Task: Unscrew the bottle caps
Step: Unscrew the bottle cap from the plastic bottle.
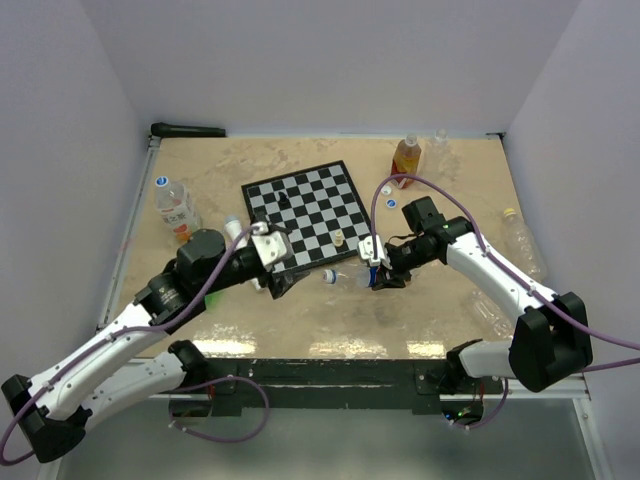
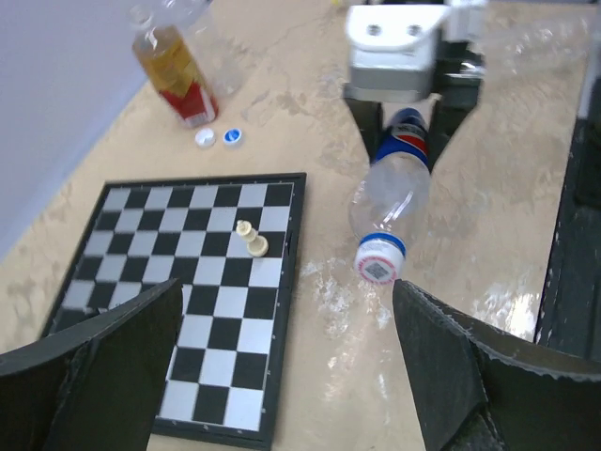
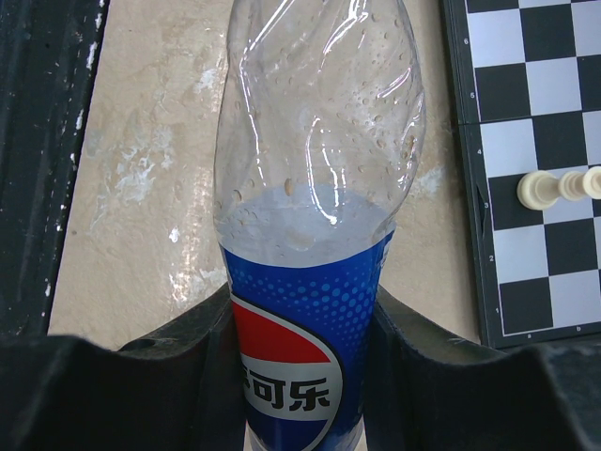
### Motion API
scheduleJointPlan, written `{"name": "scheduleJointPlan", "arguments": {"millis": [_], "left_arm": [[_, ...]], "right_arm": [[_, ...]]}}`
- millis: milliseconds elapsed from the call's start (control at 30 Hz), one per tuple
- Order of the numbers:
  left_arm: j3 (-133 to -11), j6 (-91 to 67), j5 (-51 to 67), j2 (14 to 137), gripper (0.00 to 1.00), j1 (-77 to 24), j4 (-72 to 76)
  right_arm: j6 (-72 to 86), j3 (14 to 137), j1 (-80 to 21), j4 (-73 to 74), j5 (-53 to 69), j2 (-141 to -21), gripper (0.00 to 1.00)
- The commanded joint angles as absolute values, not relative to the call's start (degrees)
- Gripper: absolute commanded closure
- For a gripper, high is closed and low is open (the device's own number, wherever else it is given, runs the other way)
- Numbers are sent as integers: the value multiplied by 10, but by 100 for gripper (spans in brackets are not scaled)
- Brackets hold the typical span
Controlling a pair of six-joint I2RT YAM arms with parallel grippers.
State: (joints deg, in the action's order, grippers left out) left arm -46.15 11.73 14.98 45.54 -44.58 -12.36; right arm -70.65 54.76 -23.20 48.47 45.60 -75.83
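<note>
The right gripper (image 3: 302,315) clamps the Pepsi bottle (image 3: 315,188), which is held in the air off the chessboard's (image 2: 202,310) near edge. The bottle cap (image 2: 379,266) is fitted. It sits just ahead of the left gripper (image 2: 286,293), which is wide open and empty.

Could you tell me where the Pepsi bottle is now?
The Pepsi bottle is held tilted in the air above mid-table in the top view, just off the chessboard's near edge, its label end gripped in the right claw.

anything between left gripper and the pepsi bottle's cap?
Nothing visible. The left gripper stands open facing the cap, with only bare table between. The chessboard lies off to one side. The right gripper clamps the Pepsi bottle.
</note>
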Motion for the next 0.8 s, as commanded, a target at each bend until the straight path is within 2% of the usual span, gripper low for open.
{"name": "scheduleJointPlan", "arguments": {"millis": [0,333,600,767], "left_arm": [[-407,289,291,409,3,-446,-73],[-428,346,308,495,9,-446,-110],[-440,373,320,547,10,-446,-83],[-446,367,336,580,15,-449,-73]], "right_arm": [[-710,561,-232,490,461,-760,100],[-710,562,-233,490,461,-764,100],[-712,562,-233,491,459,-766,100],[-712,562,-233,492,459,-765,100]]}}
